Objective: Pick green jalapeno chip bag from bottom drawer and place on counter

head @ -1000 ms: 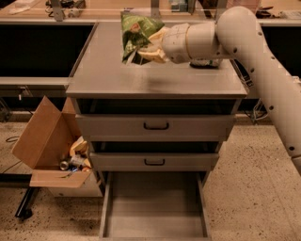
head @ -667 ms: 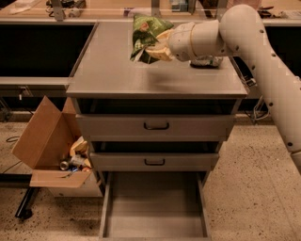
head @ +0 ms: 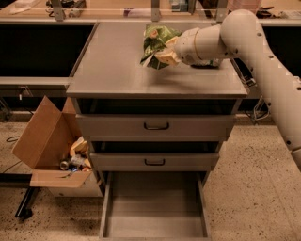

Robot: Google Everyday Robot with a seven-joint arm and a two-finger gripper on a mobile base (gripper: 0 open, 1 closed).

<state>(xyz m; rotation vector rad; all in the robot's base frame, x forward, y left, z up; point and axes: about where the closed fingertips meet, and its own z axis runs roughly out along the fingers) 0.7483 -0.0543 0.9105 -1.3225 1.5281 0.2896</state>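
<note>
The green jalapeno chip bag (head: pixel 157 43) is a wrinkled light-green foil bag above the middle of the counter (head: pixel 117 66). My gripper (head: pixel 162 52) is opening around the bag from the right, at the end of my white arm (head: pixel 254 52). The bag hangs a little over the counter top, with its shadow just below. The bottom drawer (head: pixel 155 207) is pulled open under the cabinet and its grey floor shows nothing in it.
Two shallower grey drawers with black handles (head: pixel 156 126) stand slightly open above the bottom drawer. An open cardboard box (head: pixel 49 150) with scraps sits on the floor at the left. A tan wooden bench (head: pixel 117 8) runs along the back.
My gripper has carried the bag a little to the right over the counter, then lower toward the surface.
</note>
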